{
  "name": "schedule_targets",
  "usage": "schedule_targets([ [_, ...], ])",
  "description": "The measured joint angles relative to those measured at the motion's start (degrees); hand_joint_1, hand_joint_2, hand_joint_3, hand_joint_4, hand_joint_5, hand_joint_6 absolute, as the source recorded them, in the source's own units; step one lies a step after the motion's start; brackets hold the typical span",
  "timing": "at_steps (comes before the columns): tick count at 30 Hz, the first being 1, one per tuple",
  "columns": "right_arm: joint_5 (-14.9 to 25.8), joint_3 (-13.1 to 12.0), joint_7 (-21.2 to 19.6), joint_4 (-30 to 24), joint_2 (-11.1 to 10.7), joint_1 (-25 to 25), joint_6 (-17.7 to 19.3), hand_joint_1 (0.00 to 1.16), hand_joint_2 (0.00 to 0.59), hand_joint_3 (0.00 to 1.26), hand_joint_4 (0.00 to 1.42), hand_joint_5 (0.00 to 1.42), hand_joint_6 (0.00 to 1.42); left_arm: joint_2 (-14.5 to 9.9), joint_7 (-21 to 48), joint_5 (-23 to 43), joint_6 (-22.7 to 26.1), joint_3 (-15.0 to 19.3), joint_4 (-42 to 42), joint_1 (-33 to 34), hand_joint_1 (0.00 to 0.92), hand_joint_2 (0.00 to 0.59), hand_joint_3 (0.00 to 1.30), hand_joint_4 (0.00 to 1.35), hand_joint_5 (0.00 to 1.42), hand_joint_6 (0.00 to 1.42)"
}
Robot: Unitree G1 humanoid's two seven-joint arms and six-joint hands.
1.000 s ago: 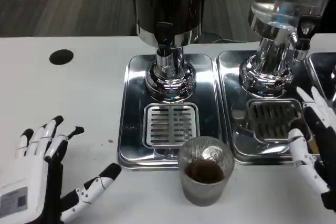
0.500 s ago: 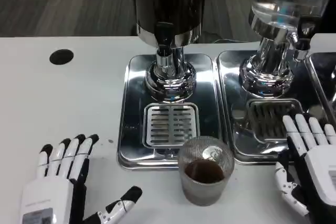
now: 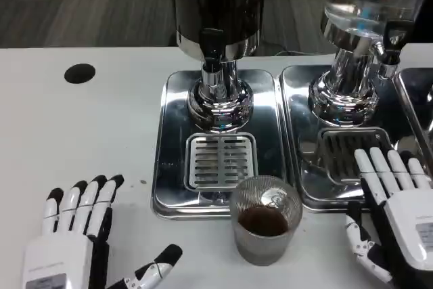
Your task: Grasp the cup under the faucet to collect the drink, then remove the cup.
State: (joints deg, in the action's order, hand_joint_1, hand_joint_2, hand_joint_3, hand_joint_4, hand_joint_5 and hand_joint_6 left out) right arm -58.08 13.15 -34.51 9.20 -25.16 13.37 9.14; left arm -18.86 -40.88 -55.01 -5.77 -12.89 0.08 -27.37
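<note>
Head view is showing both sets of fingers spread and grasping nothing: the left hand [image 3: 71, 241] near left, the right hand [image 3: 392, 218] near right. Between them the cup [image 3: 265, 220], holding dark drink, is standing on the table [image 3: 81, 133] just near the drip tray [image 3: 220, 143], seemingly already removed; only withdrawing is likely remaining.

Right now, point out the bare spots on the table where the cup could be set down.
The widest bare patch of table lies left of the drip tray, between the black hole and the left hand. A narrower strip runs between the left hand and the cup. Right of the cup it is crowded: the right hand overlaps the second tray.
</note>
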Motion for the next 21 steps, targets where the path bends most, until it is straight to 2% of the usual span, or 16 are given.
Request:
schedule_targets([
  [7, 0.59, 0.62, -0.25, 0.00, -0.28, 0.05, -0.16, 0.33, 0.484, 0.00, 0.00, 0.00, 0.00, -0.01, -0.02, -1.95, 1.86, -1.20, -1.12, -0.35, 0.000, 0.130, 0.14, 0.00, 0.06, 0.00],
  [13, 0.79, 0.93, -0.33, -0.01, -0.51, -0.96, -1.35, 0.35, 0.485, 0.00, 0.00, 0.00, 0.00, -0.01, -0.02, -1.93, 2.58, -1.43, -1.18, -0.82, 0.000, 0.126, 0.15, 0.00, 0.06, 0.00],
  [19, 0.73, 2.94, -0.33, 0.02, -0.45, -1.73, -1.44, 0.34, 0.491, 0.00, 0.00, 0.00, 0.00, -0.01, -0.02, -1.88, 2.79, -1.48, -1.30, -1.30, 0.000, 0.124, 0.14, 0.00, 0.06, 0.00],
  [21, 0.57, 3.74, -0.33, 0.04, -0.44, -1.73, -1.56, 0.36, 0.465, 0.01, 0.00, 0.00, 0.00, -0.01, -0.04, -1.89, 2.87, -1.54, -1.32, -1.51, 0.000, 0.120, 0.13, 0.00, 0.06, 0.00],
])
